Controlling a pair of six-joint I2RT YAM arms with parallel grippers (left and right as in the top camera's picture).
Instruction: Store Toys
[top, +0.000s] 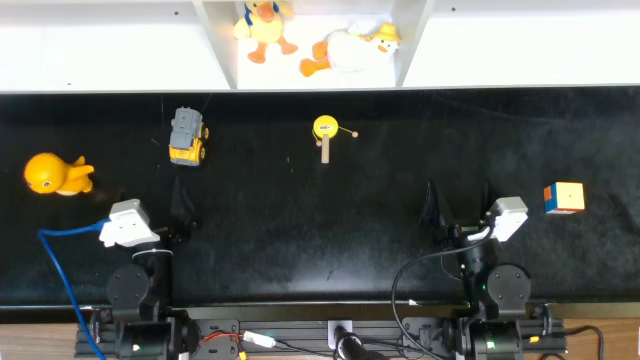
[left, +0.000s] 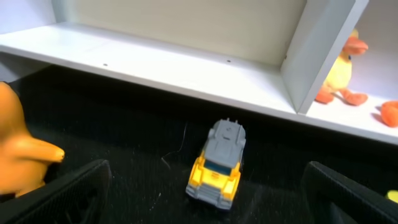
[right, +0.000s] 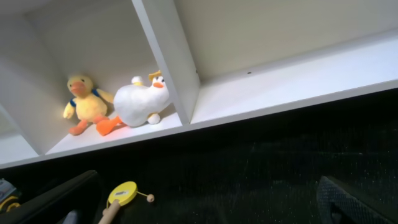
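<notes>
A grey and yellow toy truck (top: 187, 136) stands on the black table at the back left, also seen ahead of my left gripper (left: 205, 199) as the truck (left: 219, 165). An orange duck toy (top: 57, 174) lies at the far left, its side (left: 18, 155) beside my left fingers. A yellow rattle drum (top: 326, 131) with a wooden handle lies mid-table, the drum (right: 122, 196) ahead of my right gripper (right: 205, 208). A coloured cube (top: 564, 198) sits at the right. Both grippers (top: 183, 205) (top: 455, 205) are open near the arm bases, holding nothing.
A white shelf unit (top: 120, 50) runs along the back. Its middle compartment holds a yellow plush duck (top: 264, 25) and a white plush duck (top: 350, 48). A blue cable (top: 60, 270) trails by the left arm.
</notes>
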